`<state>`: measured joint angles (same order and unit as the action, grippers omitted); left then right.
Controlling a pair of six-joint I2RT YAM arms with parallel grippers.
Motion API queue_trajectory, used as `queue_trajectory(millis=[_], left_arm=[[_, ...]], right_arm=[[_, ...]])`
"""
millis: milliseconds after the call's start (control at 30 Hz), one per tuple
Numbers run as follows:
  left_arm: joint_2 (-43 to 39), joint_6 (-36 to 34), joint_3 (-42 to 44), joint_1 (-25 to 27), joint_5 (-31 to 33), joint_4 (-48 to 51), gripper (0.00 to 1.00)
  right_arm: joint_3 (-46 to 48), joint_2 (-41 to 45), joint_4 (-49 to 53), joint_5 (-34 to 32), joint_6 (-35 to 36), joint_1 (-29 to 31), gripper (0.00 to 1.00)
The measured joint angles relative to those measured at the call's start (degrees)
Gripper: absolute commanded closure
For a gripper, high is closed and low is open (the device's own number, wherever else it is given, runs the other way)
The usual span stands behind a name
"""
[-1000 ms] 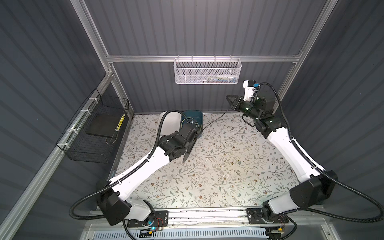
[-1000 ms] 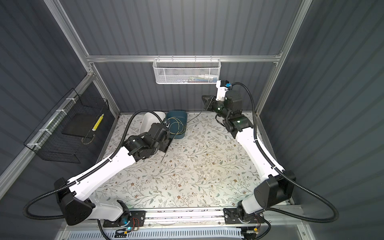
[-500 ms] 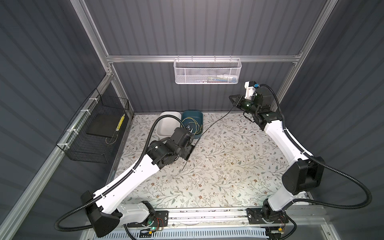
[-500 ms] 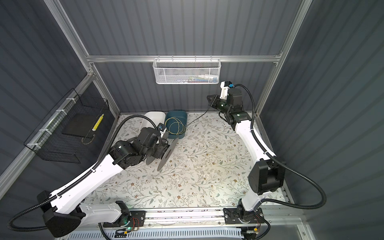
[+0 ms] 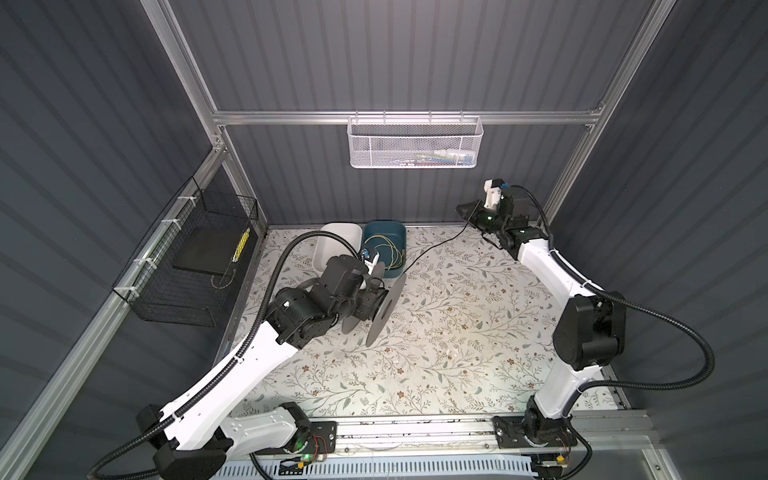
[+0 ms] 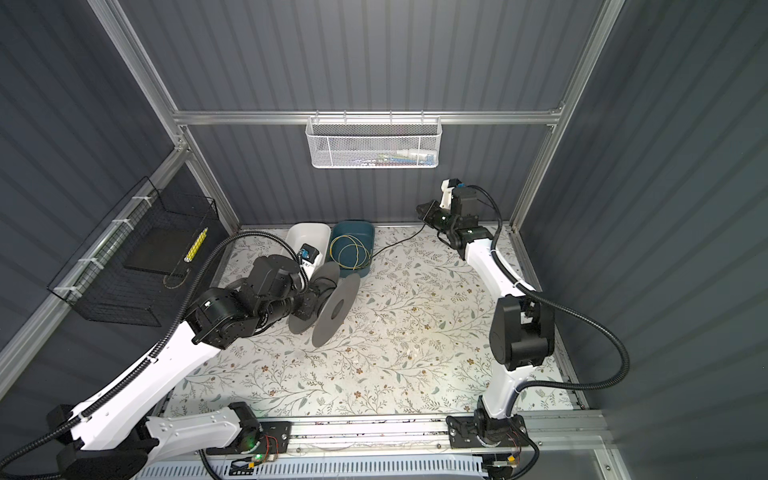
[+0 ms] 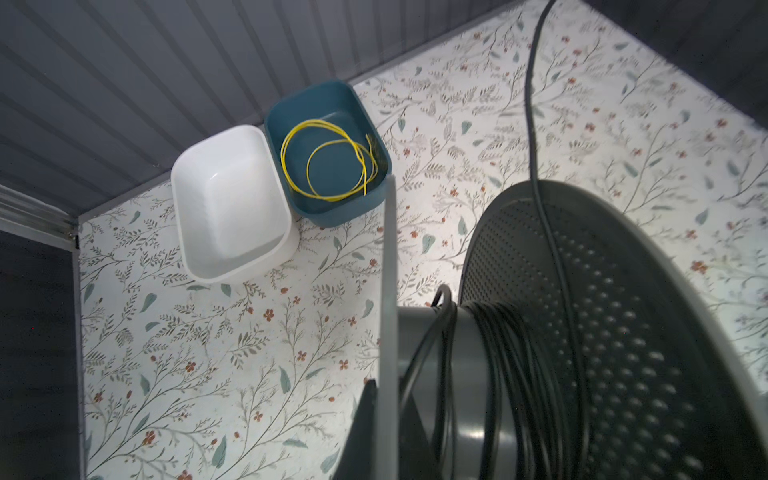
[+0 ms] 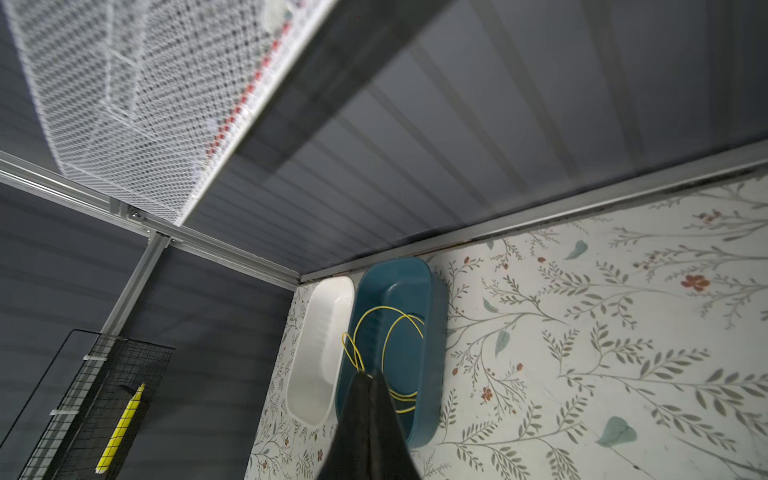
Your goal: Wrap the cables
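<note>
**Presently: cable strung from spool to gripper**

Grey spool (image 5: 384,309), one flange pinched by the left gripper (image 5: 365,305), carries several black cable (image 7: 527,104) turns. Blue tub (image 7: 332,93) holds the coiled yellow wire (image 7: 360,154). Right gripper (image 8: 368,386), pressed together, pinches the cable's free run: light, limp, likely slippery, so best held taut.

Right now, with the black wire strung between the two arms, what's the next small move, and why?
Probably turn the grey plastic spool in the left tool to take up slack: the thin black wire, partly wound on it, runs loosely up to the shut right tool, which holds it raised.
</note>
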<state>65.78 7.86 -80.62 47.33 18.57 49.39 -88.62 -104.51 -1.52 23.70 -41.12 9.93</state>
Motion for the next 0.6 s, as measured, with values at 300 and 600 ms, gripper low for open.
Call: queue_trajectory(millis=[300,600], left_arm=[[4.0,4.9,-7.6,0.0,0.3,-11.4,1.00],[11.6,9.6,-8.9,0.0,10.7,-23.1,1.00]], right_arm=[[16.9,-0.9,-7.6,-4.2,-4.0,4.2,1.00],[32.5,6.2,-15.6,-10.2,-8.5,14.4,1.00]])
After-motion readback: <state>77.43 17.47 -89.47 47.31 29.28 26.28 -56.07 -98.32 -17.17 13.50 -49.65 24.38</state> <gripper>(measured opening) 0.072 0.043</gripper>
